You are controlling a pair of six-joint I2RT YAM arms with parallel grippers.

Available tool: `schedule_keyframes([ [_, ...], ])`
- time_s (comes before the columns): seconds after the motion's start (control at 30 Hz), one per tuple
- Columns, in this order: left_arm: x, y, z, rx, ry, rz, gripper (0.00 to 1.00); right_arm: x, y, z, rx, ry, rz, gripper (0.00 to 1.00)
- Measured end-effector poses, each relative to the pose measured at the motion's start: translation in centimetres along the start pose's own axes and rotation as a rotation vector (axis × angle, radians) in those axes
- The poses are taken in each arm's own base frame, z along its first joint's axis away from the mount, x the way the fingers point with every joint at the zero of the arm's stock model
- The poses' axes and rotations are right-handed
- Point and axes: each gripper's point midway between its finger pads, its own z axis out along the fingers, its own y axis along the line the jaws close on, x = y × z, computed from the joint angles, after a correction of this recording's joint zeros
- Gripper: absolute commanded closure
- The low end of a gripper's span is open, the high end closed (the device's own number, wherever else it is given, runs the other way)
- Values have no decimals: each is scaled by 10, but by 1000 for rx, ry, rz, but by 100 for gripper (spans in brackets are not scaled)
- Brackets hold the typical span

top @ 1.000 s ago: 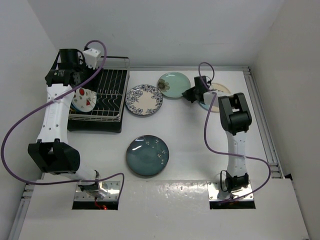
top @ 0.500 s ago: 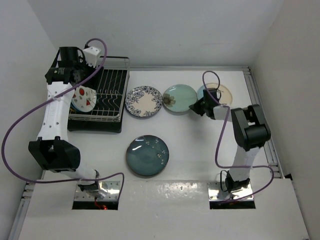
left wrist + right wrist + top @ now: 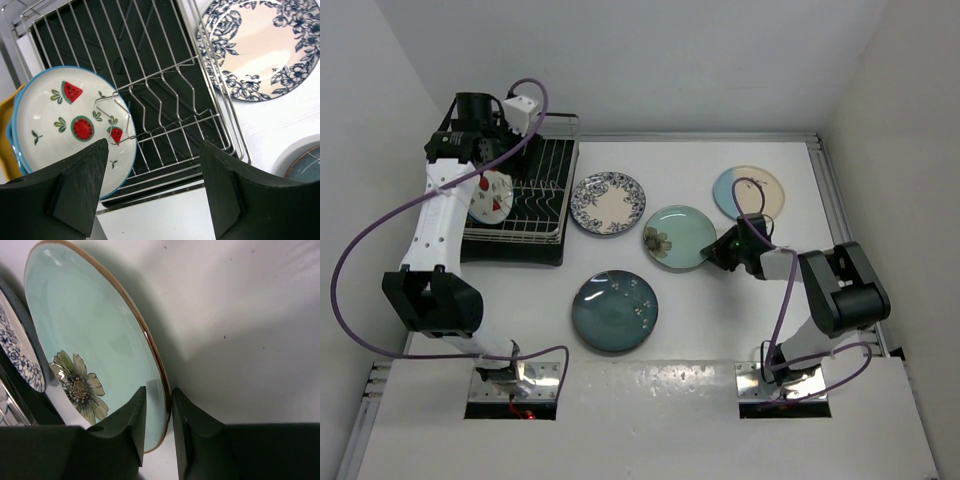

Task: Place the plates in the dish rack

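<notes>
The dish rack (image 3: 545, 185) (image 3: 165, 75) stands at the far left. A white watermelon plate (image 3: 490, 197) (image 3: 70, 130) leans upright in its left end, and a yellow plate (image 3: 6, 150) shows behind it. My left gripper (image 3: 490, 150) (image 3: 152, 145) hangs open above the rack with nothing between its fingers. The mint green plate (image 3: 678, 237) (image 3: 90, 350) lies mid-table. My right gripper (image 3: 718, 250) (image 3: 159, 390) straddles its right rim, jaws slightly apart and open. Flat on the table lie the blue-floral plate (image 3: 608, 200) (image 3: 260, 45), the blue-and-cream plate (image 3: 748, 192) and the dark teal plate (image 3: 614, 311).
White walls close in on the left, back and right. A metal rail (image 3: 840, 220) runs along the table's right edge. Purple cables (image 3: 380, 230) loop off both arms. The rack's right half holds bare tines.
My right arm has dragged the mint green plate from the back row toward the near middle, and its jaws have loosened. The left gripper has shifted slightly right over the rack.
</notes>
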Motion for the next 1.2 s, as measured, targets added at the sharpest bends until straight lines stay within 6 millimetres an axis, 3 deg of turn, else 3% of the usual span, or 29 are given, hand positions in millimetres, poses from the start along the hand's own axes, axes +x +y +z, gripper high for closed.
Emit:
schedule_keyframes([
  [0.13,-2,-7,1,15,-2,9,22,-7,6,6,-27,-14,5,77],
  [0.17,-2,-7,1,16,-1,9,22,-10,7,9,-26,-15,13,81],
  [0.23,-1,-7,0,17,2,9,22,-15,9,15,-31,-20,35,98],
  [0.27,-1,-7,0,16,3,9,22,-16,10,18,-35,-16,51,100],
  [0.47,-1,-10,-1,21,4,12,22,-18,15,21,-108,-22,66,100],
  [0.6,-6,-26,-2,79,-16,27,22,-7,12,8,-211,7,35,100],
  [0.83,-23,-95,1,295,-64,126,22,-4,21,-24,-412,-6,75,100],
  [0.93,-27,-125,8,390,-68,165,22,-9,34,-36,-465,-32,48,100],
  [1.1,-26,-178,37,578,-45,177,21,-16,71,-66,-610,-77,-32,100],
  [1.2,-20,-207,62,683,-2,152,17,-15,83,-76,-660,-78,-60,100],
])
